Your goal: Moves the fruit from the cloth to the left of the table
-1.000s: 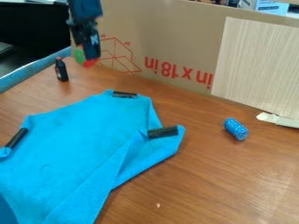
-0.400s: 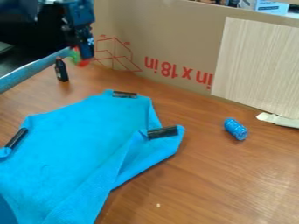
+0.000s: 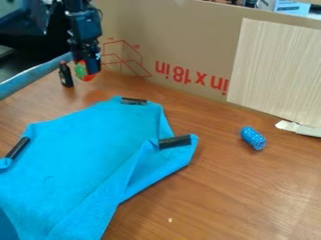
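Hand (image 3: 87, 67) is up past the far edge of the cloth (image 3: 81, 150), twd the view's upper L, pinching the red-&-green fruit (image 3: 81, 71). Fruit's off the cloth, held above the worktop (image 3: 238, 197) beyond it. Black arm (image 3: 85, 28) comes in from the top, upper L, w/ the hand hanging down.

Cloth is bright blue, lies w/ folds & creases, esp. on its R side. Black strips on it: one at the far edge (image 3: 134, 101), one on the R corner (image 3: 175, 142), one on the L edge (image 3: 18, 147).

Small dark bottle (image 3: 65, 75), reddish top, stands upright beyond the cloth, L of the fruit in view. Blue can (image 3: 253, 138) lies on its side, R of the cloth, apart from it. Tiny pale speck (image 3: 170, 220) on the worktop, R of the cloth's near part.

Cardboard (image 3: 182, 42) w/ red markings stands behind the cloth; pale wood-grain panel (image 3: 276, 70) is against it, to the cloth's far R. Torn whitish scrap (image 3: 300, 128) at the panel's foot, also far R of the cloth.
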Controlling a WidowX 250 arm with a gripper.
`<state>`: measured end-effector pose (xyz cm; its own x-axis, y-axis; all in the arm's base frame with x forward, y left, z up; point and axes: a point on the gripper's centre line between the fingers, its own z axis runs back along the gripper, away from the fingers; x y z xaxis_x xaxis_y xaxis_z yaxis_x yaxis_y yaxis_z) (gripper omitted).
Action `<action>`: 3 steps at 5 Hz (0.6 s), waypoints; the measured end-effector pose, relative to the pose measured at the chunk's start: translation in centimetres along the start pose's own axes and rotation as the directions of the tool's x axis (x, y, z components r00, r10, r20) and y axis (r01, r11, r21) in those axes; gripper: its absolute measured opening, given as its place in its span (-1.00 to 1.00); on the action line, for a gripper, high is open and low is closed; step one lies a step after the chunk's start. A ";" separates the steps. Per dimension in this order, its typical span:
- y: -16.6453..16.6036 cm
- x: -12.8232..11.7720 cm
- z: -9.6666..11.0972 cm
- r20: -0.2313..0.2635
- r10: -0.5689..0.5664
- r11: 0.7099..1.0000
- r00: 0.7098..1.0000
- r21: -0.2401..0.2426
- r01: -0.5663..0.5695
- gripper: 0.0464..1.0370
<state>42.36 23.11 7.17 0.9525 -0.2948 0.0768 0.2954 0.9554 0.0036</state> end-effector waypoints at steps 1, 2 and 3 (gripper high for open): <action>0.0 0.2 -0.1 -0.001 0.007 1.000 1.000 0.003 -0.007 0.38; -0.5 0.5 -1.7 -0.033 0.000 1.000 0.999 -0.014 0.000 0.46; -0.8 0.9 -1.6 -0.032 -0.037 0.999 0.999 -0.010 0.037 0.91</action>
<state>43.09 22.06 5.61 0.9426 -0.3308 0.0446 0.3313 0.9435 -0.0037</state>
